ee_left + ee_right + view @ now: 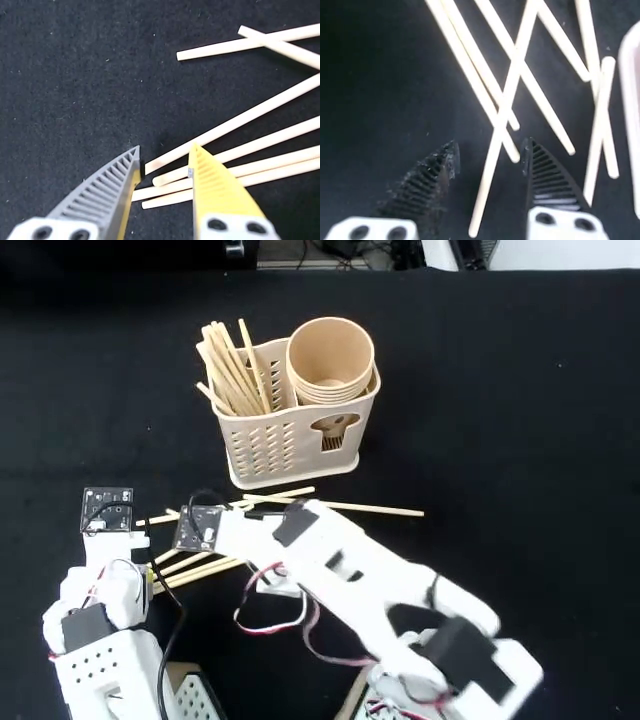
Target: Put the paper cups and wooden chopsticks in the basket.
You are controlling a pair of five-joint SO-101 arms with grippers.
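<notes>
Black table (520, 390) bears basket (290, 440), cups (330, 355), loose chopsticks (380, 508).

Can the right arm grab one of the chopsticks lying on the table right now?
Probably yes. The right gripper is open over the table, and one long chopstick runs between its fingers with nothing lying on top of it.

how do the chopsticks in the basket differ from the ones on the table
The chopsticks in the basket stand on end, leaning, while the chopsticks on the table lie flat. The ones in the basket are bunched in one compartment beside the paper cups; those on the table are spread out, some crossing each other. Both sets are the same pale wooden sticks.
</notes>
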